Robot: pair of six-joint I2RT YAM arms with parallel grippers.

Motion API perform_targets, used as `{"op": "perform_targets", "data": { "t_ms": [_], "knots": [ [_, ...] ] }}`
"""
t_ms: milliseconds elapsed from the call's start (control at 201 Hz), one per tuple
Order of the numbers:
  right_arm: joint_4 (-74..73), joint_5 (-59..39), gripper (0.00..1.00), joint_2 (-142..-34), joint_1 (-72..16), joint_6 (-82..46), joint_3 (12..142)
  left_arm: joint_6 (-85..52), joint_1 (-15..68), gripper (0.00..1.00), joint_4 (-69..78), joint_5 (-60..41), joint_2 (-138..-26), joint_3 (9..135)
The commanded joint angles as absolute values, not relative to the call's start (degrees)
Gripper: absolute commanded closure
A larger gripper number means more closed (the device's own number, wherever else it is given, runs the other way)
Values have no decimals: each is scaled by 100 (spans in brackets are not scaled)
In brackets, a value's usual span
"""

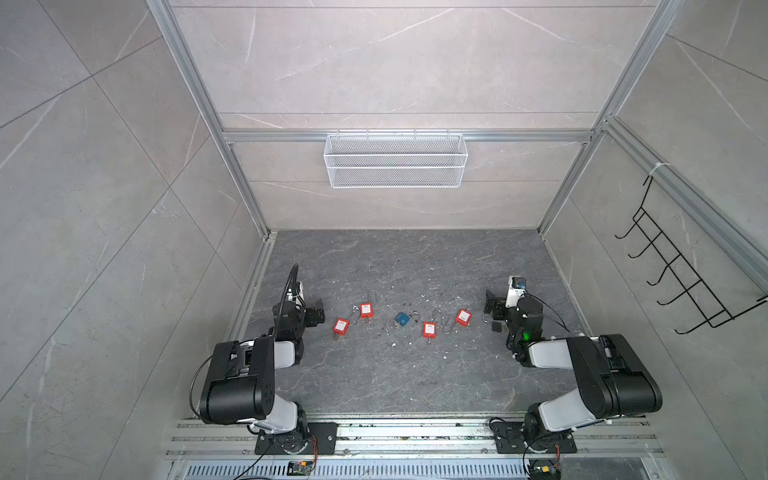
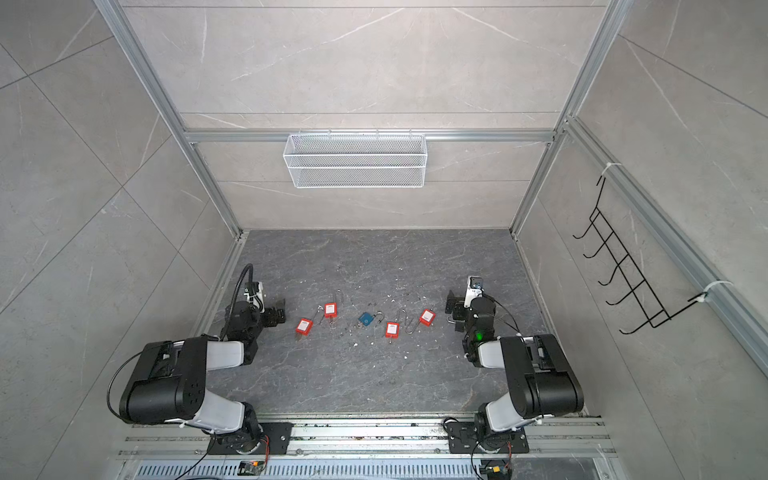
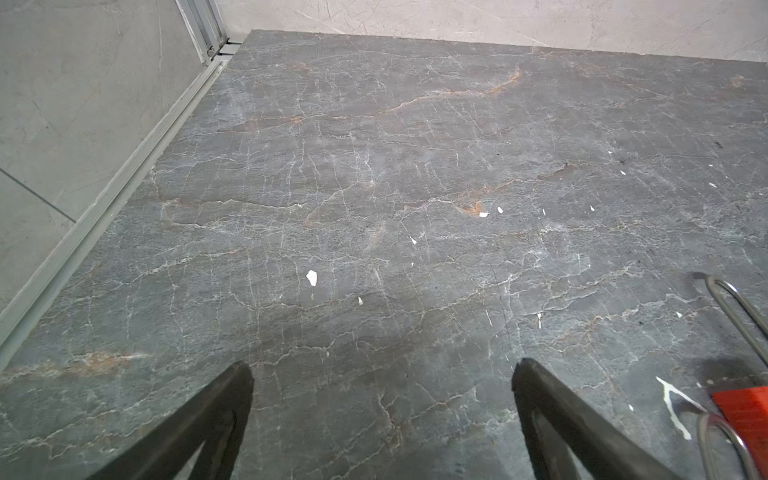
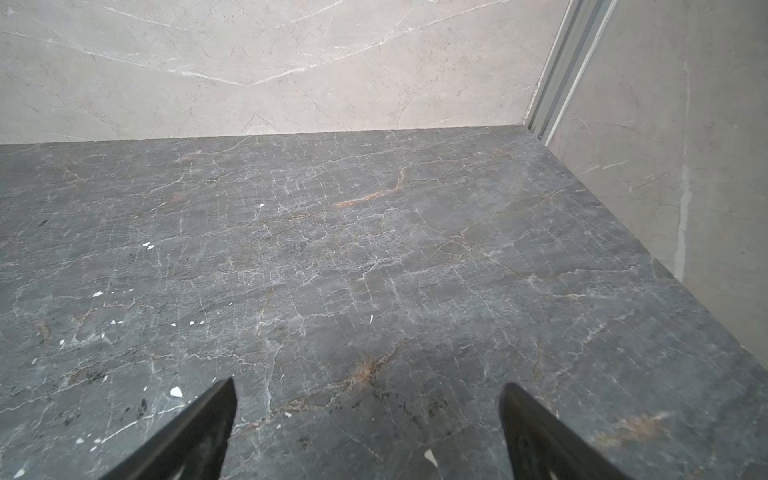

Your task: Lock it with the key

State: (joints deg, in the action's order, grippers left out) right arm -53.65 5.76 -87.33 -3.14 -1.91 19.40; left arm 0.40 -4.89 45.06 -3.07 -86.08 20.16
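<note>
Several red padlocks with long steel shackles lie in a row on the dark stone table [image 1: 395, 374]; the leftmost red padlock [image 1: 340, 326] [image 2: 304, 326] is nearest my left gripper. A blue padlock [image 1: 402, 319] [image 2: 365, 318] lies in the middle of the row. A small black item on a metal ring [image 1: 495, 325] lies right beside my right gripper; I cannot tell whether it is the key. My left gripper [image 1: 316, 313] [image 3: 382, 365] is open over bare table, left of the row. My right gripper [image 1: 492, 305] [image 4: 369, 384] is open over bare table, right of the row. One red padlock [image 3: 744, 415] shows at the edge of the left wrist view.
A white wire basket [image 1: 395, 160] hangs on the back wall. A black hook rack [image 1: 681, 270] hangs on the right wall. Aluminium frame rails border the table on both sides. Small white chips [image 1: 409, 344] dot the table around the padlocks.
</note>
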Motion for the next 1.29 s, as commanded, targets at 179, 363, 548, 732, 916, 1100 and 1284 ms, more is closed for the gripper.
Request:
{"op": "perform_targets", "data": {
  "t_ms": [179,363,548,732,916,1100,1284],
  "knots": [
    [-5347,610,0,-8728,-325,-246,1953,-45,-512,0,4746,-264,-8587,2105],
    [-5341,606,1,-8732,-319,-255,1965,-51,-511,0,4746,-264,-8587,2108],
    [-5343,606,1,-8732,-322,-255,1962,-36,-499,0,4726,-227,-8596,2121],
    [-5344,606,1,-8723,-318,-255,1961,-19,-468,0,4736,-151,-8589,2116],
    [-5345,606,1,-8719,-322,-255,1951,107,-255,0,4893,101,-8559,2013],
    [-5414,523,1,-8682,-323,-194,1907,192,-222,1,5004,8,-8530,1936],
    [-4314,443,1,-7842,-325,-184,2159,198,-218,1,4259,-68,-8069,2150]
  ]
}}
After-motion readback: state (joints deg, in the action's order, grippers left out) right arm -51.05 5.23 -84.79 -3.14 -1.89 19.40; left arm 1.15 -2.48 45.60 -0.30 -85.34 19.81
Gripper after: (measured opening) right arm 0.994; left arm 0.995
